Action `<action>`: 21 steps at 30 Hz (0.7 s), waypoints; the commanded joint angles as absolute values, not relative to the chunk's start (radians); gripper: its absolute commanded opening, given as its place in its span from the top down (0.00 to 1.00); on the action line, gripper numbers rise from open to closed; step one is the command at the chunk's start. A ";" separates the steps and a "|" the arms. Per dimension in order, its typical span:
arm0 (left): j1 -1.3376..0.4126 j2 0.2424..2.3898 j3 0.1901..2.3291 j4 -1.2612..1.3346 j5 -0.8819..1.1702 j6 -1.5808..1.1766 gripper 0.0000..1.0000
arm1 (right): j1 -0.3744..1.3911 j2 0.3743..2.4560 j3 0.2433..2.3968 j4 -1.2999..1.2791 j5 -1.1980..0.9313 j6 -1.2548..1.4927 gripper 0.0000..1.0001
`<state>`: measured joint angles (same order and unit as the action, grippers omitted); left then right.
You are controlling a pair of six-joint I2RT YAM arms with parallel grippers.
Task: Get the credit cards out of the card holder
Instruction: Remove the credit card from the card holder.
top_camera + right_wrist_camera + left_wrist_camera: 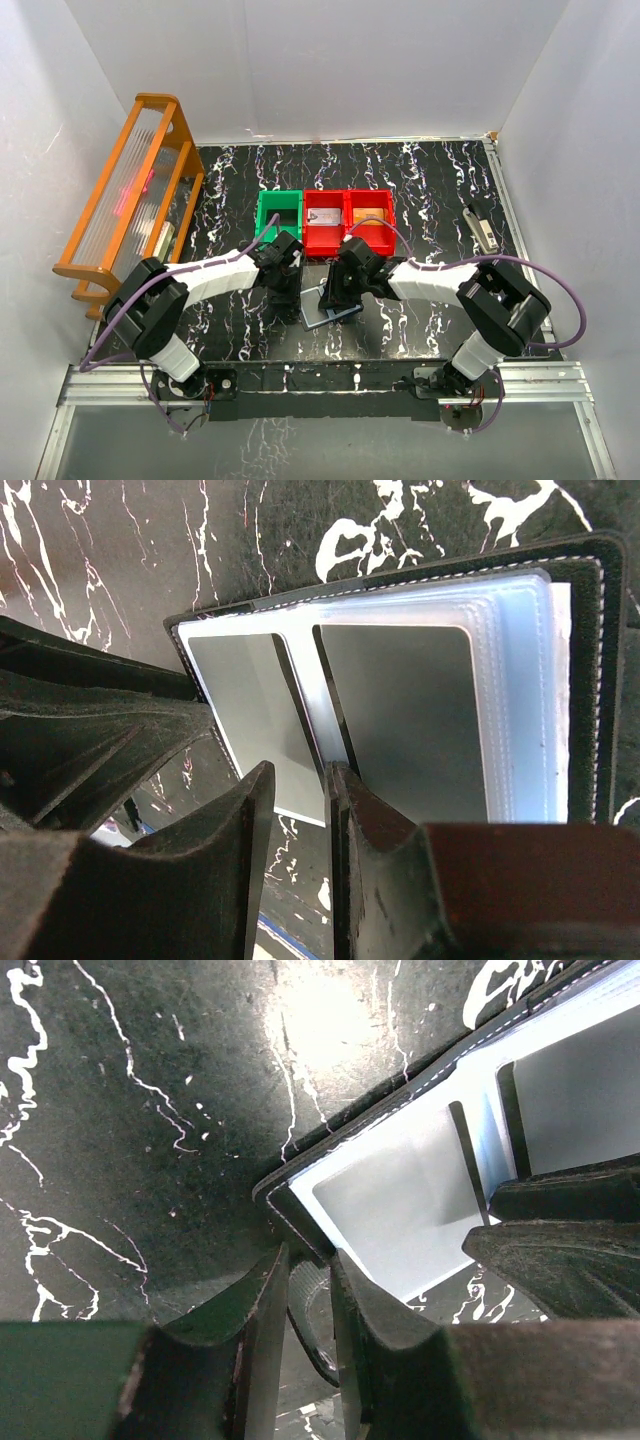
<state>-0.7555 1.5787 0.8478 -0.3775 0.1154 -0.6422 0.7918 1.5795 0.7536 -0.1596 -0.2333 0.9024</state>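
The card holder (pixel 335 315) lies open on the black marbled table between my two grippers. In the right wrist view the card holder (pixel 575 680) shows a dark stitched rim and clear light-blue sleeves. A grey-looking card (pixel 410 720) sits in the right panel and another (pixel 245 710) in the left. My left gripper (pixel 290 288) is shut on the holder's dark corner (pixel 290 1215). My right gripper (pixel 300 780) has a narrow gap between its jaws. Its tips are at the holder's near edge by the spine, with that edge showing between them.
A green bin (pixel 278 215) and two red bins (pixel 324 220) (pixel 369 218) stand in a row just behind the holder; the right red one holds something orange. A wooden rack (pixel 130 190) stands at the left. A small clip-like object (pixel 482 228) lies at the right.
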 commanded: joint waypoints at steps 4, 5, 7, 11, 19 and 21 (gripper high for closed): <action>-0.788 1.630 0.851 -0.424 0.067 -0.628 0.79 | 0.791 1.571 0.739 -0.128 -0.234 0.918 0.73; -0.788 1.631 0.849 -0.425 0.064 -0.627 0.80 | 0.790 1.576 0.740 -0.117 -0.248 0.914 0.73; -0.791 1.635 0.843 -0.421 0.063 -0.629 0.81 | 0.792 1.586 0.733 -0.069 -0.308 0.917 0.74; -0.799 1.642 0.836 -0.415 0.063 -0.633 0.83 | 0.792 1.592 0.707 0.040 -0.391 0.978 0.74; -0.803 1.643 0.830 -0.411 0.053 -0.638 0.85 | 0.792 1.562 0.717 0.102 -0.391 1.025 0.85; -0.805 1.645 0.829 -0.412 0.050 -0.634 0.87 | 0.792 1.552 0.721 0.099 -0.391 1.025 0.86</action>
